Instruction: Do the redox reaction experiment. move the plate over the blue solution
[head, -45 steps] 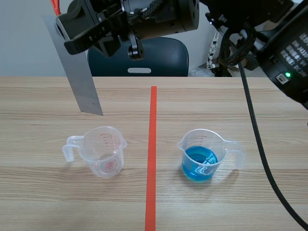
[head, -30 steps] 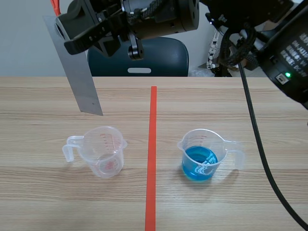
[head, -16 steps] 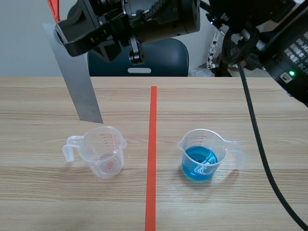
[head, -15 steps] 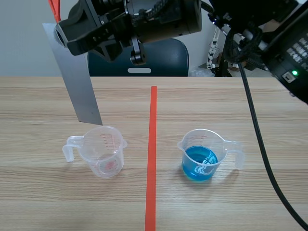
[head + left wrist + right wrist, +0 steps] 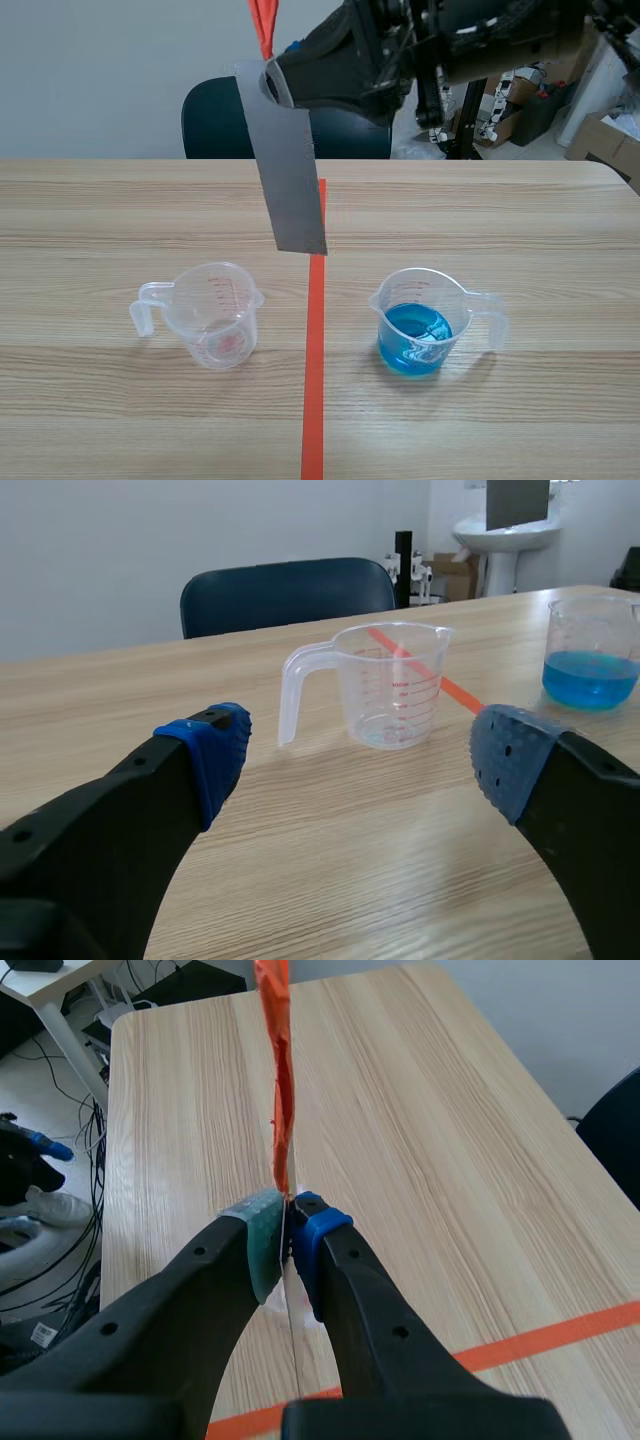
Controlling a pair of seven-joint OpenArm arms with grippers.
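Note:
A grey metal plate (image 5: 291, 170) with an orange strip at its top hangs upright in the air, its lower end over the red tape line (image 5: 314, 340). My right gripper (image 5: 274, 82) is shut on its upper end. In the right wrist view the plate is edge-on between the pads of the right gripper (image 5: 288, 1228), and the orange strip (image 5: 280, 1080) runs ahead of them. The cup of blue solution (image 5: 420, 322) stands right of the line, lower right of the plate. My left gripper (image 5: 360, 752) is open and low over the table, facing an empty clear measuring cup (image 5: 388, 685).
The empty measuring cup (image 5: 210, 312) stands left of the tape line. The blue cup (image 5: 592, 652) is beyond it in the left wrist view. A dark blue chair (image 5: 215, 125) stands behind the table's far edge. Boxes (image 5: 600, 135) sit at the back right.
The right arm has carried the plate to the right, from above and behind the empty cup to over the red tape line. Both cups have stayed put.

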